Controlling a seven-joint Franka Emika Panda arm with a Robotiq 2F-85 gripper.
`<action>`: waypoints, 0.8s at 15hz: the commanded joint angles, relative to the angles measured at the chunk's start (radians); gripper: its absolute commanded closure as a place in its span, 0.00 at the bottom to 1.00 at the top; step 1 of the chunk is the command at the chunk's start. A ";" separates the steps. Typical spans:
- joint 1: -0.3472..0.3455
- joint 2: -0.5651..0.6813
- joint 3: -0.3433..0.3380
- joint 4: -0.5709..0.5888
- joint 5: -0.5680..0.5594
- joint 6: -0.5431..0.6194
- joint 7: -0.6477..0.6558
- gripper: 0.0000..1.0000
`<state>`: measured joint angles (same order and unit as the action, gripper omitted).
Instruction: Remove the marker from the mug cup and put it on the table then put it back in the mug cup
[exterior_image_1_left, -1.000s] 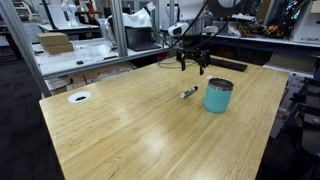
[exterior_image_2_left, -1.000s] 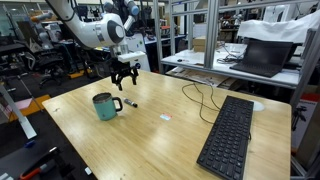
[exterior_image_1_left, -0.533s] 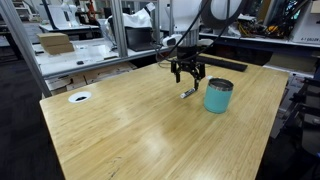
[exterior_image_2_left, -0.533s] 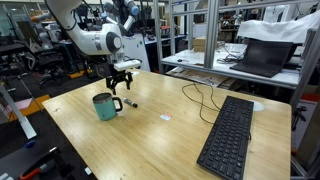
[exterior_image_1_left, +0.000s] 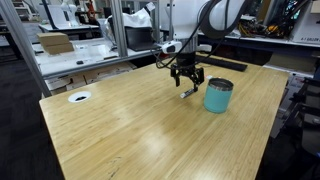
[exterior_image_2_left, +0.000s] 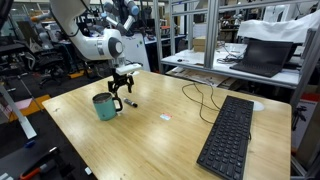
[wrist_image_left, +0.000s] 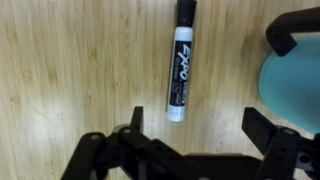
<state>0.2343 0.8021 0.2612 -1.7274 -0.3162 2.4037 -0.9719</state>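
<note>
Hovering low beside the mug cup (wrist_image_left: 296, 85) with the gripper (wrist_image_left: 198, 125) spread wide and clamped on nothing. Looking just past the fingertips (wrist_image_left: 135, 120) in the wrist view: the marker (wrist_image_left: 181, 65), lying flat on the table (wrist_image_left: 70, 60), out of the mug cup and just beside it, not touching, black cap pointing away, white end nearest. Showing alike in an exterior view: marker (exterior_image_1_left: 187, 93) on the wood next to the mug cup (exterior_image_1_left: 218, 96), gripper (exterior_image_1_left: 186, 78) right above. Judging by looks: light, rigid, smooth round plastic, so likely to roll or squirt out of a sloppy pinch; hardly fragile. Best taken across the white printed barrel, near mid-length, jaws square to the long axis, so as to hang level and tip predictably for the drop back into the mug cup. Farther off, well apart from the mug cup: a black keyboard (exterior_image_2_left: 228, 135), of no concern.
</note>
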 joint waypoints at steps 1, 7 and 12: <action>0.005 0.002 -0.003 0.005 -0.010 -0.002 -0.006 0.00; 0.013 0.001 -0.004 0.009 -0.023 -0.002 -0.011 0.00; 0.013 0.044 -0.001 0.055 -0.006 0.006 0.003 0.00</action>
<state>0.2447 0.8202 0.2610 -1.7106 -0.3392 2.4034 -0.9775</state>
